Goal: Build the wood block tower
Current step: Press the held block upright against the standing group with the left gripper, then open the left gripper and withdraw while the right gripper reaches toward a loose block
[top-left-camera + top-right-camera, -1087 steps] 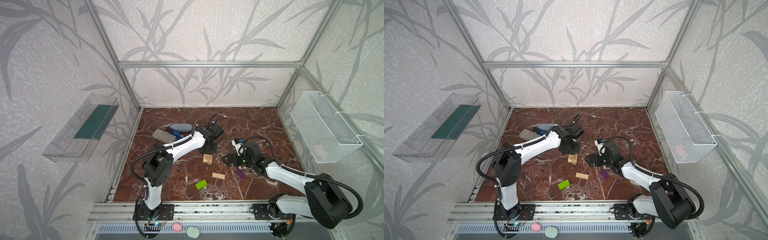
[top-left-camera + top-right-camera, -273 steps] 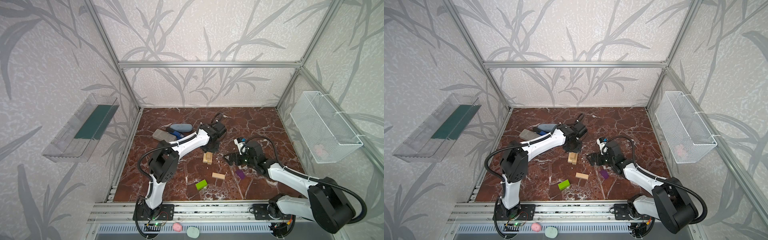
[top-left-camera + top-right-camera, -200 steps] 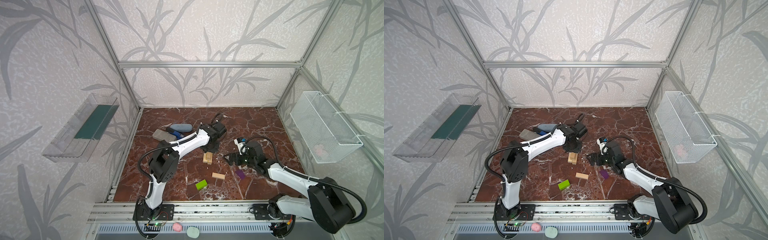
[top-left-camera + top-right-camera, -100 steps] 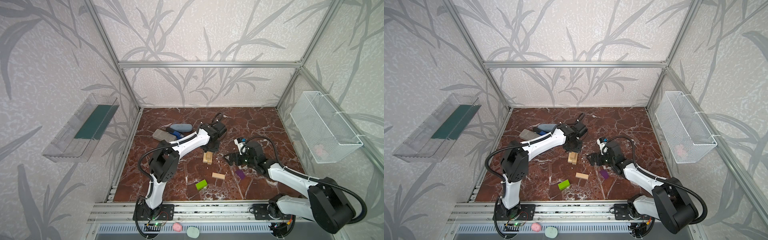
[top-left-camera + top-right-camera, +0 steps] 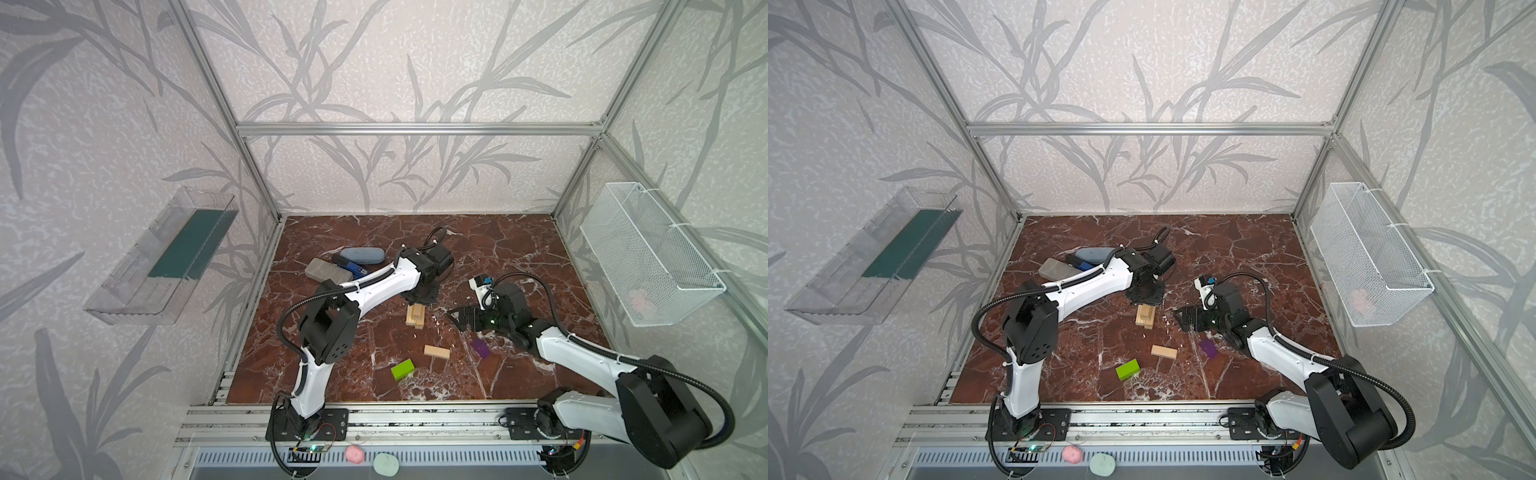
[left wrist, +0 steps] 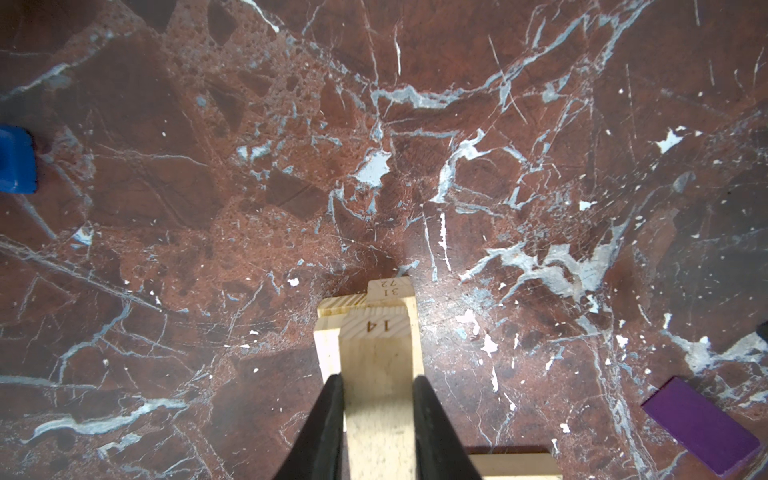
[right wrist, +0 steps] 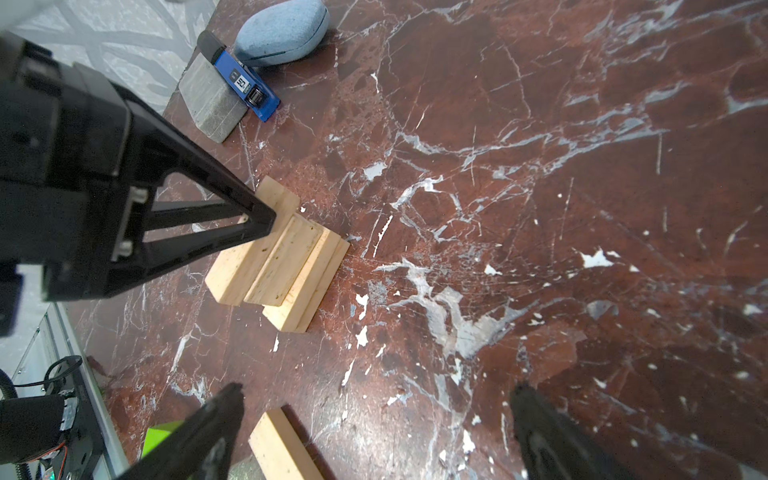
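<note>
Your left gripper (image 6: 377,378) is pinching the top block (image 6: 376,332) by its long sides, right on the tower (image 5: 415,316) near the middle of the counter (image 5: 498,241). Heads up: that block looks like it runs the same way as the two under it, not across. I'd lift it a touch, give the wrist a quarter turn and set it down flat before letting go. Go slow, since the lower ones aren't flush at the ends and a nudge would probably slide them. Then open and rise straight up. The right gripper (image 7: 378,388) is spread wide and empty at 3 o'clock of the tower, so hold it clear. Next picks from the tower: loose block (image 5: 436,351) at 5 o'clock, green block (image 5: 402,369) at 6, purple block (image 5: 482,348) at 4.
</note>
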You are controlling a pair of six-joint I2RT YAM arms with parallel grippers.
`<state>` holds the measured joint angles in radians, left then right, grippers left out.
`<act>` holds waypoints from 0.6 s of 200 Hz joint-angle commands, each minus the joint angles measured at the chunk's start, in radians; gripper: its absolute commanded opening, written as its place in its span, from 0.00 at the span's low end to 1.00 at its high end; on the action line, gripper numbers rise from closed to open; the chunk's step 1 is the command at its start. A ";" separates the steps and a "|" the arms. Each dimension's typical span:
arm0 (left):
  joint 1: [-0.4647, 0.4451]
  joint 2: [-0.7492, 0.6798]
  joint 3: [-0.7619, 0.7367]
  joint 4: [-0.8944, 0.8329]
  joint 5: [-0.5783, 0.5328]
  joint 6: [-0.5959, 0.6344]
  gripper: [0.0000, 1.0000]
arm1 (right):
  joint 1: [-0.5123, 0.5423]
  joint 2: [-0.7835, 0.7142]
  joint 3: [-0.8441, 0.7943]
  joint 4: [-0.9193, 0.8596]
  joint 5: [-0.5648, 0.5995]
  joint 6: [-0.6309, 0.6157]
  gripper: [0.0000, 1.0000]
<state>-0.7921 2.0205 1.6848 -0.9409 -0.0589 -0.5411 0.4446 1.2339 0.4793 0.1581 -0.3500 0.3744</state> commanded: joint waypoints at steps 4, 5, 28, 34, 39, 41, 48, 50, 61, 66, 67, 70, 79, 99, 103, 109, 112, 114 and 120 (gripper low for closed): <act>-0.008 0.021 0.032 -0.046 -0.019 0.017 0.27 | -0.008 -0.021 -0.010 0.013 -0.006 0.009 0.99; -0.007 0.021 0.031 -0.046 -0.019 0.016 0.27 | -0.008 -0.021 -0.011 0.013 -0.006 0.010 0.99; -0.007 0.020 0.030 -0.046 -0.016 0.014 0.28 | -0.007 -0.021 -0.010 0.014 -0.006 0.009 0.99; -0.007 0.019 0.031 -0.047 -0.016 0.014 0.30 | -0.008 -0.021 -0.010 0.013 -0.006 0.009 0.99; -0.007 0.018 0.031 -0.047 -0.016 0.014 0.31 | -0.007 -0.021 -0.010 0.015 -0.006 0.009 0.99; -0.007 0.017 0.031 -0.047 -0.017 0.014 0.31 | -0.007 -0.021 -0.010 0.015 -0.006 0.009 0.99; -0.007 0.016 0.031 -0.048 -0.019 0.015 0.32 | -0.008 -0.021 -0.010 0.016 -0.006 0.008 0.99; -0.007 0.015 0.032 -0.048 -0.019 0.015 0.32 | -0.007 -0.021 -0.010 0.016 -0.006 0.008 0.99; -0.007 0.009 0.037 -0.053 -0.018 0.013 0.33 | -0.007 -0.021 -0.009 0.012 -0.007 0.004 0.99; -0.007 0.003 0.039 -0.053 -0.018 0.014 0.34 | -0.008 -0.022 -0.007 0.006 -0.010 -0.001 0.99; -0.007 0.001 0.039 -0.053 -0.018 0.013 0.34 | -0.008 -0.023 -0.006 0.005 -0.011 -0.002 0.99; -0.007 -0.002 0.039 -0.053 -0.018 0.012 0.35 | -0.008 -0.026 -0.004 0.003 -0.013 -0.004 0.99; -0.007 -0.017 0.040 -0.053 -0.019 0.010 0.37 | -0.008 -0.035 -0.002 -0.007 -0.015 -0.009 0.99; -0.007 -0.063 0.033 -0.047 -0.029 0.007 0.40 | -0.008 -0.059 0.006 -0.035 -0.028 -0.021 0.99; -0.007 -0.076 0.027 -0.044 -0.031 0.004 0.40 | -0.006 -0.064 0.011 -0.049 -0.034 -0.024 0.99; -0.007 -0.096 0.014 -0.035 -0.034 0.000 0.41 | -0.004 -0.072 0.020 -0.068 -0.038 -0.025 0.99; -0.007 -0.109 0.006 -0.029 -0.035 -0.002 0.41 | -0.002 -0.075 0.026 -0.080 -0.036 -0.023 0.99; -0.007 -0.117 0.001 -0.025 -0.037 -0.004 0.41 | 0.000 -0.077 0.031 -0.094 -0.033 -0.023 0.99; -0.007 -0.141 -0.019 -0.014 -0.041 -0.008 0.41 | 0.006 -0.083 0.047 -0.133 -0.013 -0.022 0.99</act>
<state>-0.7921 1.9965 1.6913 -0.9554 -0.0628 -0.5350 0.4438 1.1912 0.4801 0.1280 -0.3622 0.3679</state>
